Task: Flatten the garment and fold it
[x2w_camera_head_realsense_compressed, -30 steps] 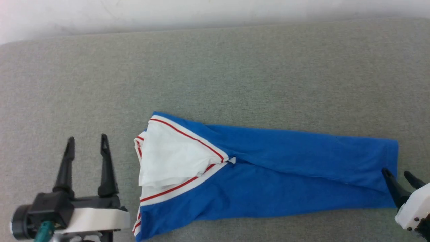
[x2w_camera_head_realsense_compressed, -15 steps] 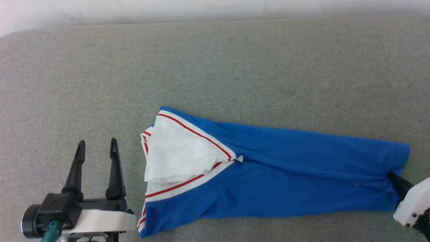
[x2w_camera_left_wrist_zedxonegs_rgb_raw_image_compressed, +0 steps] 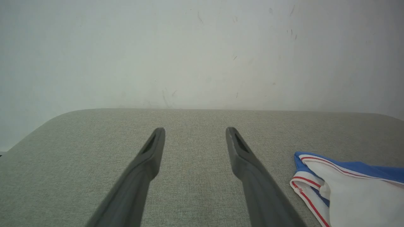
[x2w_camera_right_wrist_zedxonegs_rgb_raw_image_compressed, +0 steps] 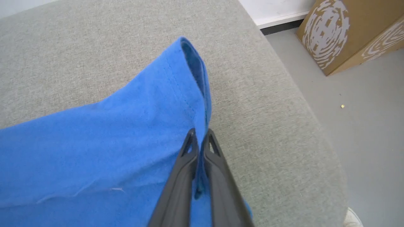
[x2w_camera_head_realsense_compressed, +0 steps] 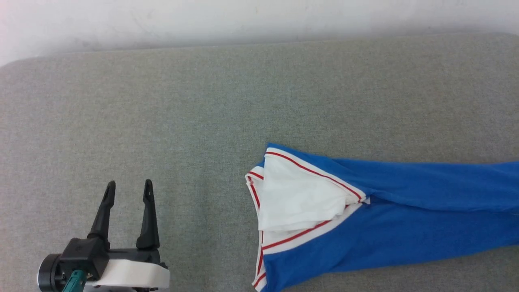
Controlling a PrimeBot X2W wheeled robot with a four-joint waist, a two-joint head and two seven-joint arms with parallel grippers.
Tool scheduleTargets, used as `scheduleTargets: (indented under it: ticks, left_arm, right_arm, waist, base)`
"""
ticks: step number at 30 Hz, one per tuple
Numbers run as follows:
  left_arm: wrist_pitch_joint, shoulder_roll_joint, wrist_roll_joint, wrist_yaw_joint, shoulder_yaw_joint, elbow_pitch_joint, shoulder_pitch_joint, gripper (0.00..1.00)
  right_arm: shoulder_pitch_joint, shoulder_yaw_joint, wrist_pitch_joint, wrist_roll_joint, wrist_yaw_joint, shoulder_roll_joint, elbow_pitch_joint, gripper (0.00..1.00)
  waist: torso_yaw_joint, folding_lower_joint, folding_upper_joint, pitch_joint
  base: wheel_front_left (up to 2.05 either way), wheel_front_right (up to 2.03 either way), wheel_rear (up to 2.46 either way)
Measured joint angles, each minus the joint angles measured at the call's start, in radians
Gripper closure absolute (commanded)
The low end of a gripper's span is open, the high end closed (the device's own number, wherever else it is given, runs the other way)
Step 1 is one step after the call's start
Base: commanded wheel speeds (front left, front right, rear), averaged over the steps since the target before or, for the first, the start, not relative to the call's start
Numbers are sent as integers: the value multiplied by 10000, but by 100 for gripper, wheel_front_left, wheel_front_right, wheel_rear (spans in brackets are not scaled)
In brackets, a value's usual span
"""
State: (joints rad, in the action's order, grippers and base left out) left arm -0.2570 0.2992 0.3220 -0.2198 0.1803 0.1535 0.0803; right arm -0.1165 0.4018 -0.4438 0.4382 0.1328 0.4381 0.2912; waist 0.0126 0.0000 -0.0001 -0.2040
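garment (x2w_camera_head_realsense_compressed: 405, 231): long folded strip lying on the grey padded surface (x2w_camera_head_realsense_compressed: 182, 113), white-sleeved end at its left
handling: likely light, limp, quick to crease; best pinched at hems and corners
right gripper (x2w_camera_right_wrist_zedxonegs_rgb_raw_image_compressed: 200, 135): clamped on the blue hem
left gripper (x2w_camera_head_realsense_compressed: 129, 184): spread wide, empty, well apart from the garment

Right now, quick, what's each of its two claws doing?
Left gripper: open, holding nothing.
Right gripper: shut on the edge of the blue garment.
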Motion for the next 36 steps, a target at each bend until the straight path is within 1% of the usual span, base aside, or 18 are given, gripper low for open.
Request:
scheduleTargets:
  ticks: [3,7,14,18,23,26,29,34,35,36]
  left_arm:
    - [0,-82,-2,67,-10,-119,14,0]
    - [0,-161,0,163,-38,-219,145,0]
    - [0,-407,4,324,-92,-405,407,0]
    - [0,-487,4,410,-123,-430,407,0]
    - [0,-646,2,518,-163,-454,399,0]
    - [0,-775,-4,581,-196,-502,377,0]
    - [0,-874,-69,690,-209,-594,313,0]
    - [0,-1083,-146,802,-247,-738,128,0]
    - [0,-1114,-157,869,-245,-773,113,0]
    - [0,-1193,-174,894,-261,-855,86,0]
  right_arm:
    - [-6,-94,25,-61,0,42,-25,100]
    - [98,-1011,-295,159,-4,-148,-750,100]
    - [647,-2920,-1421,1080,-12,-1346,-2824,100]
    - [650,-3942,-1988,1262,-12,-1885,-4034,100]
    - [356,-5208,-2360,1271,-12,-2401,-4836,100]
    - [-127,-6021,-2481,1227,-12,-2736,-4863,100]
    - [-689,-6740,-2410,976,-13,-3049,-4523,100]
    - [-1537,-7549,-2138,433,-12,-3540,-3185,100]
    - [-1686,-7678,-2065,278,-12,-3586,-2830,100]
    - [-1927,-7904,-1954,59,-13,-3697,-2069,100]
  waist:
    - [-1,0,0,169]
    - [-10,0,0,401]
    - [-72,-1,0,807]
    - [-99,-1,0,905]
    - [-52,-1,0,791]
    - [0,0,1,670]
    - [106,0,1,572]
    - [319,1,1,436]
    - [369,1,1,412]
    - [476,1,1,370]
  base:
    - [0,0,0]
    - [0,0,0]
    - [0,0,0]
    - [0,0,0]
    - [0,0,0]
    - [0,0,0]
    - [0,0,0]
    - [0,0,0]
    - [0,0,0]
    - [0,0,0]
